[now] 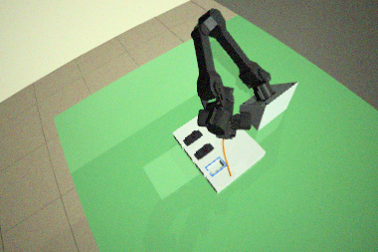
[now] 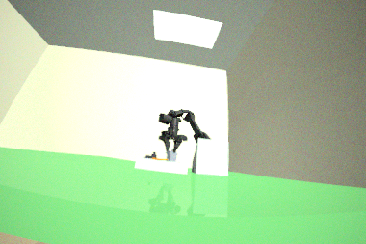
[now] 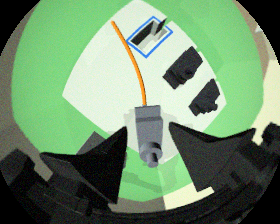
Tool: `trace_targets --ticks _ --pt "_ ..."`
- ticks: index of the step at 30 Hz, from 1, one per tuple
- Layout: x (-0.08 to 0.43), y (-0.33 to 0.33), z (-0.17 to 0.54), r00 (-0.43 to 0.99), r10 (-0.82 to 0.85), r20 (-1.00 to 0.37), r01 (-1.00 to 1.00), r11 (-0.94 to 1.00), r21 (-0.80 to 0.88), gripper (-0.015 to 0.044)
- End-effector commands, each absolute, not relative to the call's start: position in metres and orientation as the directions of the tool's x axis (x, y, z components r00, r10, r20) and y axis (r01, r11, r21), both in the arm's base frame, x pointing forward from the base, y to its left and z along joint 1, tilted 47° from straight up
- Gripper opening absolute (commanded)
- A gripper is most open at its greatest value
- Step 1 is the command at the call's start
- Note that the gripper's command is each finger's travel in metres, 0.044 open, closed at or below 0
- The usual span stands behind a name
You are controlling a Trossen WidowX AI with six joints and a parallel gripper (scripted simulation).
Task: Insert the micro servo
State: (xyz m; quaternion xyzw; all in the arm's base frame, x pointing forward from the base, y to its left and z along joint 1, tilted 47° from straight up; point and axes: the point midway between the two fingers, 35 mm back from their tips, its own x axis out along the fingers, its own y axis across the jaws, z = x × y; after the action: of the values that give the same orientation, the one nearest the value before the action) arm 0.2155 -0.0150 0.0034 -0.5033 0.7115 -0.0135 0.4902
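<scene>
The grey micro servo [image 2: 171,156] [image 3: 149,127] stands on the white deck [image 1: 249,153] [image 2: 159,167] [image 3: 91,80], its output shaft towards the wrist camera; in the top view the arm hides it. Its orange cable [image 1: 226,156] [image 3: 136,65] runs across the deck, past the marked pocket's side. The pocket's blue outline [image 1: 212,162] [image 3: 136,49] surrounds a dark slot and a thin upright piece; no servo is in it. My gripper [image 2: 171,151] [image 3: 148,127] is partly open, its fingers on either side of the servo with a gap at each side in the wrist view.
Two black servo-shaped parts [image 1: 193,137] [image 3: 183,67] sit in a row beside the pocket on the deck. A white-sided block [image 1: 279,107] [image 2: 212,157] stands at the arm's base, close to the deck. The deck rests on a green surface [image 1: 124,141].
</scene>
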Motion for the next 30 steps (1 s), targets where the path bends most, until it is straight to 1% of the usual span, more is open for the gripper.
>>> trace_targets --ticks 1,2,8,12,13,23,30 --pt "0.216 -0.015 0.003 -0.01 -0.732 -0.681 -0.706 0.488 -0.514 0.0177" --pt "0.216 -0.015 0.003 -0.01 -0.732 -0.681 -0.706 0.488 -0.514 0.0151" --pt "0.216 -0.015 0.003 -0.01 -0.732 -0.681 -0.706 0.488 -0.514 0.0111" --pt "0.216 -0.009 0.009 -0.01 -0.731 -0.682 -0.706 0.488 -0.513 0.0006" --pt "0.216 -0.006 0.012 -0.01 -0.731 -0.682 -0.706 0.488 -0.513 0.0" --pt "0.209 0.005 0.025 -0.011 -0.731 -0.682 -0.706 0.489 -0.512 0.0" --pt "0.224 0.005 0.026 -0.01 -0.731 -0.682 -0.706 0.488 -0.513 0.0"
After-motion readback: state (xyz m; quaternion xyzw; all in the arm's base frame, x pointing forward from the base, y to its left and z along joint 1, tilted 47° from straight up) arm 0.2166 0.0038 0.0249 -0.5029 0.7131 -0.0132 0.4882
